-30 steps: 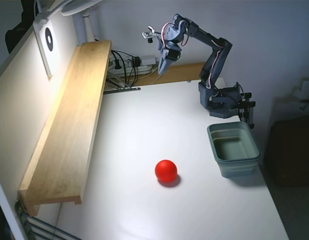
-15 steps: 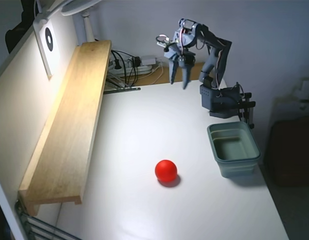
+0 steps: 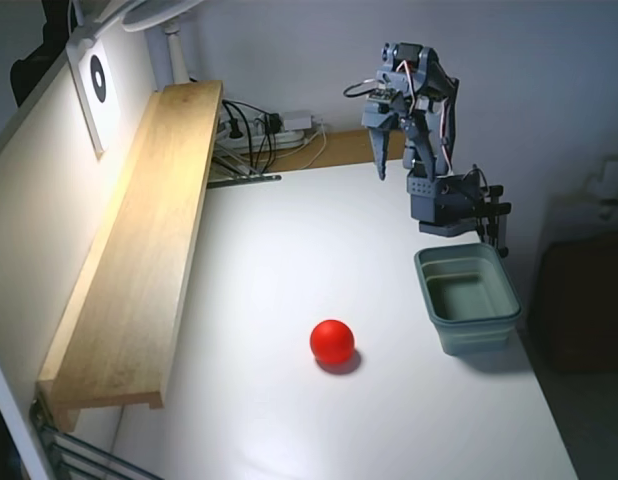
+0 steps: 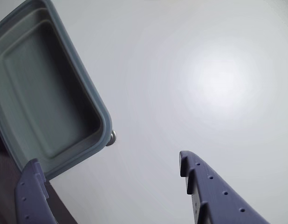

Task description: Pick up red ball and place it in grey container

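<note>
The red ball [image 3: 332, 341] lies on the white table, in front of the middle, apart from everything. It does not show in the wrist view. The grey container [image 3: 474, 328] stands empty at the right edge, to the right of the ball. It fills the upper left of the wrist view [image 4: 41, 79]. My gripper [image 3: 386, 160] hangs at the back right on the folded arm, high above the table, behind the tub and far from the ball. In the wrist view the gripper [image 4: 109, 161] is open and empty, with its fingers wide apart.
A long wooden shelf [image 3: 139, 250] runs along the left wall. A power strip and cables [image 3: 269, 128] lie at the back. The arm's base [image 3: 449, 205] stands just behind the tub. The table's right edge runs close beside the tub.
</note>
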Controlling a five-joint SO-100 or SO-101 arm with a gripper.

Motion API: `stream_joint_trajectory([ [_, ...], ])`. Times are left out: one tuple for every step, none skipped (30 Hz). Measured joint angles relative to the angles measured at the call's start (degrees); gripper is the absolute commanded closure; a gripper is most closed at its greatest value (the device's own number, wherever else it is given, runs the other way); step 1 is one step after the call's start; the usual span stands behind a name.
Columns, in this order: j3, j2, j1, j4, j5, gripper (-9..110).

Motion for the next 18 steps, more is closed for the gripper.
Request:
stream_joint_trajectory([
  [0.0,0.0,0.0,0.0,0.0,63],
  [0.0,0.0,0.09,0.0,0.0,63],
  [0.0,0.0,0.79,0.0,0.0,63],
  [0.0,0.0,1.93,0.0,0.0,63],
  [0.0,0.0,3.6,0.0,0.0,63],
  [0.0,0.0,5.54,0.0,0.0,63],
  [0.0,0.0,6.94,0.0,0.0,63],
  [0.0,0.0,8.17,0.0,0.0,63],
  [0.0,0.0,9.58,0.0,0.0,63],
  [0.0,0.0,11.25,0.0,0.0,63],
  [0.0,0.0,13.1,0.0,0.0,63],
  [0.0,0.0,14.33,0.0,0.0,63],
  [0.0,0.0,15.12,0.0,0.0,63],
  [0.0,0.0,15.29,0.0,0.0,63],
  [0.0,0.0,15.21,0.0,0.0,63],
  [0.0,0.0,14.94,0.0,0.0,63],
  [0.0,0.0,14.94,0.0,0.0,63],
  [0.0,0.0,15.12,0.0,0.0,63],
])
